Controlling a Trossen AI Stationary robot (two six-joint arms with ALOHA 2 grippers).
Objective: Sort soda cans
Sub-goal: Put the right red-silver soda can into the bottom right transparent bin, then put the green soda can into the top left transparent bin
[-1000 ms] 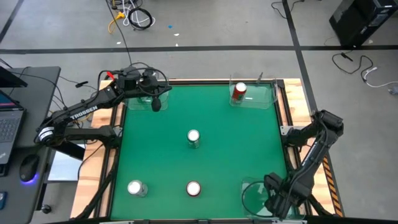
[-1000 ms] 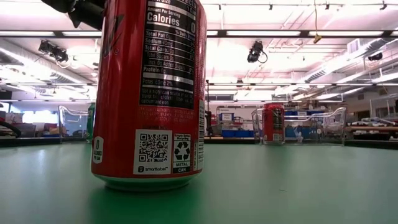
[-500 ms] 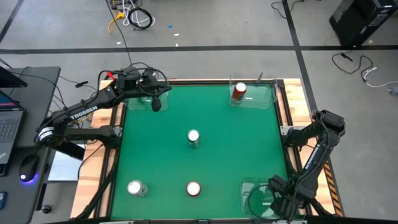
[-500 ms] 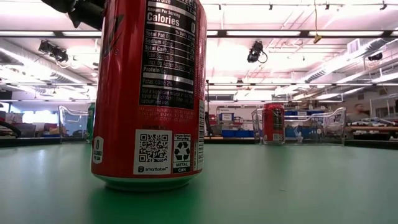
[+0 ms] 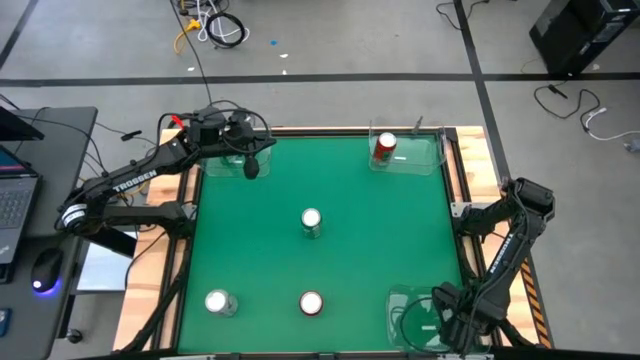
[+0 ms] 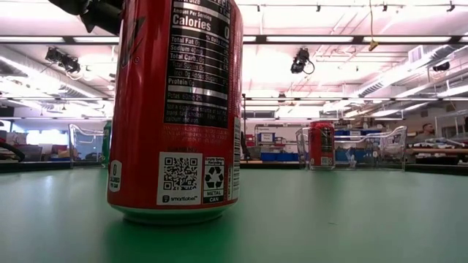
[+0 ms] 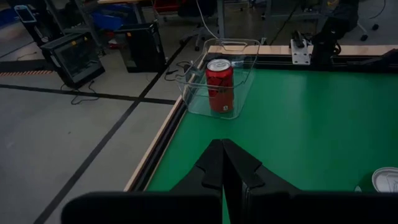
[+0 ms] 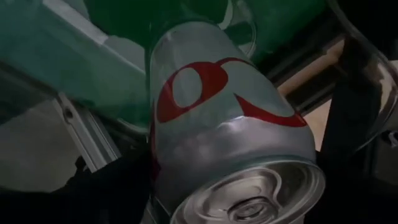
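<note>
My right gripper (image 5: 447,322) is at the near-right corner, over the clear tray (image 5: 403,312), shut on a silver can with a red logo (image 8: 217,106); from above the gripper hides that can. My left gripper (image 5: 250,166) is shut and touches nothing at the far-left corner. Its fingers (image 7: 222,167) point across the table. A red can (image 5: 384,148) stands in the far-right tray (image 7: 242,56). A green-sided can (image 5: 311,222) stands at the table's middle, a silver one (image 5: 218,302) near-left, a red one (image 5: 311,303) near-middle. Another green can (image 6: 107,143) shows far-left in the low view. My right gripper pinches the silver can's side wall (image 8: 292,134) between its two fingers, one dark finger (image 8: 349,99) on each side. The fingers come from above, and the can's shiny top (image 8: 249,202) faces the wrist camera. Whether its base stands on the tray floor cannot be seen.
Clear trays (image 6: 86,144) sit at three corners: far-left under my left arm, far-right (image 5: 408,152) and near-right. The near red can (image 6: 175,109) fills most of the low view. Wooden rails (image 5: 470,170) edge the green mat; a laptop and a mouse (image 5: 45,270) lie left of the table.
My right gripper, shut on the silver can, has moved slightly toward the table's near edge over the near-right tray. The other cans have not moved.
</note>
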